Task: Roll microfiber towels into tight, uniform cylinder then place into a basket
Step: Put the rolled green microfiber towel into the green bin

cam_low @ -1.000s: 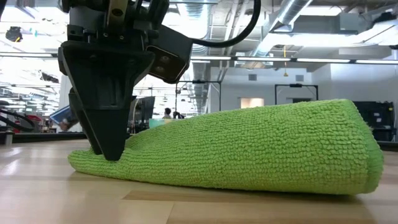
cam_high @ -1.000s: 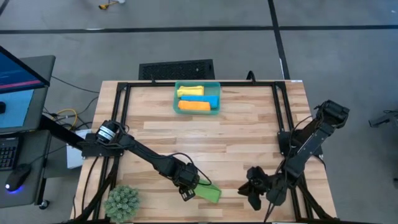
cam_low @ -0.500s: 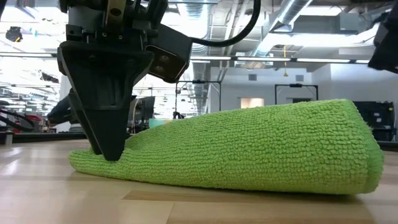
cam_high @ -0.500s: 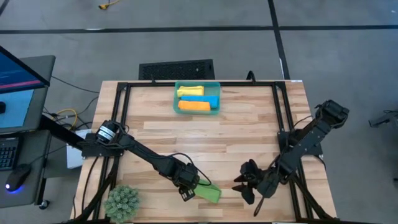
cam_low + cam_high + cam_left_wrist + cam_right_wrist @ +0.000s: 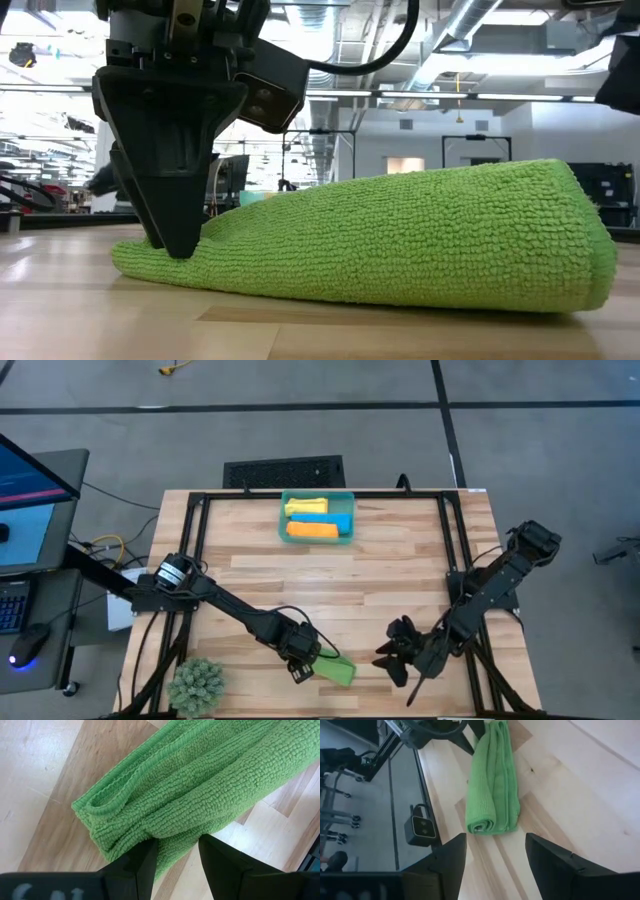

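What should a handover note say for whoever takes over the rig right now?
Left gripper: shut on one end of the green towel, at the table's near edge.
Right gripper: open, empty, apart from the roll's other end, facing it.
Green towel: rolled, lying on the table, not yet in the basket.
Basket: at the far edge, holding the yellow, blue and orange rolls.
Done: three rolls binned, the fourth rolled.
Left: probably grip the free end, carry the green roll to the basket and set it in.

Right claw wider, seemingly nearer towel.
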You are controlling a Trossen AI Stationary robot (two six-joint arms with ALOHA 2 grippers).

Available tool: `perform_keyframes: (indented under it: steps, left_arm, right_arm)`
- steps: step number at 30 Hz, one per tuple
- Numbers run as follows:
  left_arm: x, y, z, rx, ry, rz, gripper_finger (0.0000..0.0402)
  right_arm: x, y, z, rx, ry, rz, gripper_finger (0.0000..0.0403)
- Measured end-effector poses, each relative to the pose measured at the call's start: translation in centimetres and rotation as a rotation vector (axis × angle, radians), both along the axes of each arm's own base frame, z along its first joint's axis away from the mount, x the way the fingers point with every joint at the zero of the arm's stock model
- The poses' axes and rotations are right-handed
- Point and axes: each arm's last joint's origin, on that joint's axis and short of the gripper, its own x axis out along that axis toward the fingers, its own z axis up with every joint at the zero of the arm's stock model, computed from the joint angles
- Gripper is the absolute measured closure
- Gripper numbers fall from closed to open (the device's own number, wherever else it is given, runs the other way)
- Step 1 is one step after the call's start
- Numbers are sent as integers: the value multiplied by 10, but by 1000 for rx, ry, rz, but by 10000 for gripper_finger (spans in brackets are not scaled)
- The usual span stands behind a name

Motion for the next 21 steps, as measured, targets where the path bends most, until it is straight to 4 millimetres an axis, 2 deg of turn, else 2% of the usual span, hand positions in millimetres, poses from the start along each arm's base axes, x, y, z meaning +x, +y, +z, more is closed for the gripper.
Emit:
perform_keyframes:
  steps: [8,21]
  left_arm:
    - [0,0,0,-3,2,8,258]
    - [0,0,0,-8,6,29,258]
  right_arm:
    - [1,-2,0,-64,-32,-4,176]
    - [5,-6,0,-61,-33,-28,176]
